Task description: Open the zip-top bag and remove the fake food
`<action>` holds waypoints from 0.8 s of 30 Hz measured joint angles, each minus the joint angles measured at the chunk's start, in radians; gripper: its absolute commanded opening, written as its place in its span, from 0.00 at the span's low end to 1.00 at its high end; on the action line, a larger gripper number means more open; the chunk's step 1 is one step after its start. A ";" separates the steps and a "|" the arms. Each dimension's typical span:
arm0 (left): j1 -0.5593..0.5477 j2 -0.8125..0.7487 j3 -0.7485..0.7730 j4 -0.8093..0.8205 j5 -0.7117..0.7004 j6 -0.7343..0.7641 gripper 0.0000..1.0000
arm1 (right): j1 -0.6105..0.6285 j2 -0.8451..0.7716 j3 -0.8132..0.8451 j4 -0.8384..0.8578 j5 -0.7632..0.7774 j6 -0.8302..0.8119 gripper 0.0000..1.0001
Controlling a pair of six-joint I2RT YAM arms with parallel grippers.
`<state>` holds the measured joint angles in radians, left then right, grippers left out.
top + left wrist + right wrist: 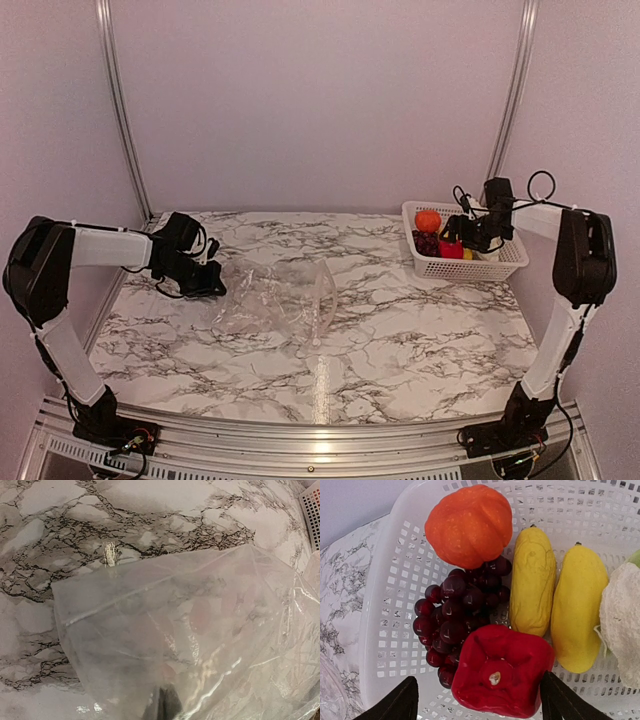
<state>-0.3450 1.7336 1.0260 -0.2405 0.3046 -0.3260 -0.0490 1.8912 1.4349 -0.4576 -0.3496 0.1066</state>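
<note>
The clear zip-top bag [275, 295] lies crumpled and empty on the marble table, left of centre. My left gripper [212, 280] is at its left edge; in the left wrist view the bag [190, 630] drapes over the closed dark fingers [170, 705]. The fake food lies in the white lattice basket [470, 272]: orange ball [470, 525], purple grapes [455, 610], red piece [500, 670], two yellow pieces [532, 580], pale leafy piece [622, 620]. My right gripper [477, 680] hangs open over the red piece, the fingers spread wider than it.
The basket [395, 555] stands at the table's back right, near the right frame post [512, 100]. A metal rail runs along the near edge [320, 440].
</note>
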 measured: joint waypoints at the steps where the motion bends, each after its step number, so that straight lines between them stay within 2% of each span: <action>1: 0.000 0.000 0.010 -0.007 -0.001 0.006 0.00 | 0.000 -0.002 0.001 0.001 -0.003 0.001 0.79; 6: 0.000 0.000 0.037 -0.020 -0.001 0.028 0.00 | 0.012 -0.039 0.001 0.014 -0.043 0.025 0.76; 10: 0.000 0.000 0.039 -0.019 0.000 0.033 0.00 | 0.080 -0.086 -0.010 0.061 -0.103 0.069 0.74; 18: 0.000 -0.001 0.039 -0.007 0.015 0.039 0.00 | 0.347 -0.104 -0.056 0.198 -0.254 0.210 0.77; 24: -0.002 -0.021 0.025 0.014 0.030 0.040 0.00 | 0.504 -0.023 -0.056 0.305 -0.303 0.317 0.80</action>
<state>-0.3470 1.7130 1.0512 -0.2260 0.3347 -0.2863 0.4545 1.8679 1.3788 -0.1524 -0.6521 0.4236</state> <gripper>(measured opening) 0.007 0.793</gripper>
